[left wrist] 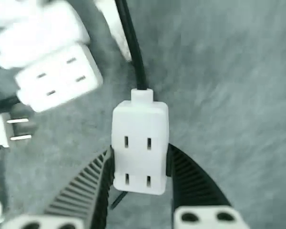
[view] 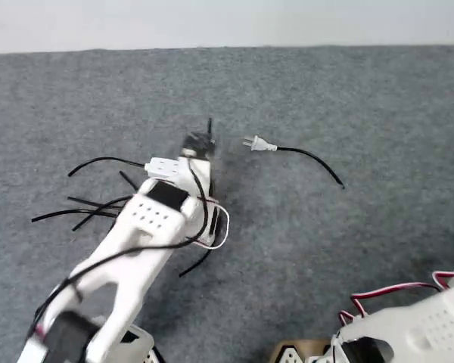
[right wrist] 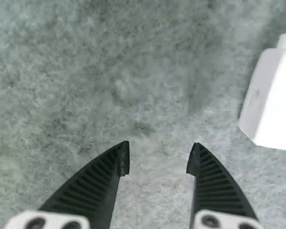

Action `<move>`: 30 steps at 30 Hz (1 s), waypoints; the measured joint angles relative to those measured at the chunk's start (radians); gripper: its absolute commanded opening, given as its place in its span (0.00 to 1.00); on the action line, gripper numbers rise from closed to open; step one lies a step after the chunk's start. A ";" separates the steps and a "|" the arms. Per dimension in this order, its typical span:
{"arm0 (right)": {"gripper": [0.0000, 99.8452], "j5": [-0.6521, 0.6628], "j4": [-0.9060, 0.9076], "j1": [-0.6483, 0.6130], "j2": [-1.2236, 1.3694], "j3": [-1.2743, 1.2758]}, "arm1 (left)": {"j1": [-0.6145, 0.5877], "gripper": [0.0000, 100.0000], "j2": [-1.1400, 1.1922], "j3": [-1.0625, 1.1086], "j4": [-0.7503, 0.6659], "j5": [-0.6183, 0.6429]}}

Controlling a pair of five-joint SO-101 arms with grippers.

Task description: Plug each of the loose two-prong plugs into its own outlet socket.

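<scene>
Nearest the arms' bases, the right arm (view: 416, 325) sat low at the tabletop's (view: 378, 98) near edge. The right claw (right wrist: 159, 147) was spread, its two ribbed black fingers apart over bare grey felt and holding nothing. A plain white block (right wrist: 271, 100) lay off to one side of it, not touching; no slots showed on it, so I cannot tell what it was.

The left arm (view: 144, 227) stretched from the near left corner toward the middle of the tabletop. The left claw (left wrist: 139, 152) pinched one white socket block (left wrist: 140, 143) by its two long sides, a finger pressed against each. That block was a rounded rectangle with two pairs of slots on its face and a black cord (left wrist: 133, 52) leaving its far end.

Just beyond it lay a second socket block (left wrist: 57, 81), also white with two pairs of slots, tilted and apart from the held one. Beside that was a white two-prong plug (left wrist: 16, 129), its two prongs bright metal.

In the high view, several loose black cords (view: 83, 204) fanned out to the left of the arm. Farther off, one white plug (view: 259, 144) lay alone on the felt with its prongs pointing toward the left claw and its black lead (view: 310, 157) curving away behind it.
</scene>
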 measured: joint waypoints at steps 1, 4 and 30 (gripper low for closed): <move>0.19 -0.005 0.000 -0.003 0.000 0.002 | 0.000 0.01 -0.054 0.026 -0.029 0.018; 0.19 -0.011 0.002 -0.017 0.000 0.003 | 0.002 0.01 -0.193 0.195 -0.227 0.037; 0.19 -0.020 0.104 -0.184 0.000 0.003 | 0.204 0.50 0.009 0.410 -0.539 0.190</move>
